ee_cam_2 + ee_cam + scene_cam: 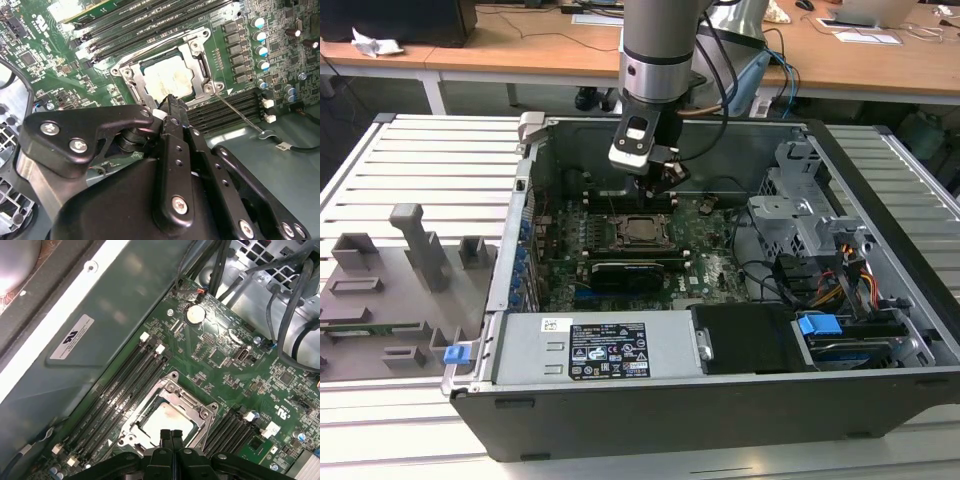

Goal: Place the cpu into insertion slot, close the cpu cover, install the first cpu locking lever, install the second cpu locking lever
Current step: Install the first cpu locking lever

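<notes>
Shows the end effector (656,176) closed, fingertips pressed together in the first wrist view and nothing visible between them. Hangs inside the open case (720,415), low over the board (225,360) at the edge of the socket. Overlaps one edge of the cpu (166,80) in the second wrist view; cannot tell whether touching it.

Finds the cpu seated flat in the socket, pale top with a yellowish smear, visible in both wrist views and as a small grey square in the exterior view. Has the cover (199,59) lying down flat around it, framing the chip top through the open window. Shows a thin lever (240,114) running from one socket corner out across the memory slots (150,20), hooked end just past them.

Beyond the socket, shows a black graphics card (632,271) just beside it and a power supply (520,345) along the case's near wall. Sets the case on a slatted counter (430,150), with grey fixtures (415,245) right beside it at the exterior view's left.
</notes>
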`<state>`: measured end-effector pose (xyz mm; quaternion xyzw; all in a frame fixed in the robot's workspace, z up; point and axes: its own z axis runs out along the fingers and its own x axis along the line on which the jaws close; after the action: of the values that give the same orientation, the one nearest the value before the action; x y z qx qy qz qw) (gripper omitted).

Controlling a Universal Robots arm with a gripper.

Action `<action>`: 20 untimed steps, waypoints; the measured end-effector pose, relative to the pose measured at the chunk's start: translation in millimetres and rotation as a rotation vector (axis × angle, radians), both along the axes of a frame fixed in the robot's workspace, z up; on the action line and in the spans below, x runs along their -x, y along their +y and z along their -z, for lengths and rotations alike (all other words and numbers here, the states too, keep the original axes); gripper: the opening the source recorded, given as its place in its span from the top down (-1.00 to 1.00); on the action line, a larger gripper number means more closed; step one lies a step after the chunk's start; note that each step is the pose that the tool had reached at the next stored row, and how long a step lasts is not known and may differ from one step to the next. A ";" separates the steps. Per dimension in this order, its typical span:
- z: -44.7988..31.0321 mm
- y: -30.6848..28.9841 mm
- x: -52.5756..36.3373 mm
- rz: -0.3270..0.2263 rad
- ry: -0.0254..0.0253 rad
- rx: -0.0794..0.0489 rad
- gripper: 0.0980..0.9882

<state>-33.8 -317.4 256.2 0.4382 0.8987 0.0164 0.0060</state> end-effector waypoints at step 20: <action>0.0 0.0 0.0 -0.357 0.0000 0.000 0.98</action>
<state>-33.8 -317.4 256.2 0.2718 0.9622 0.0172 0.0030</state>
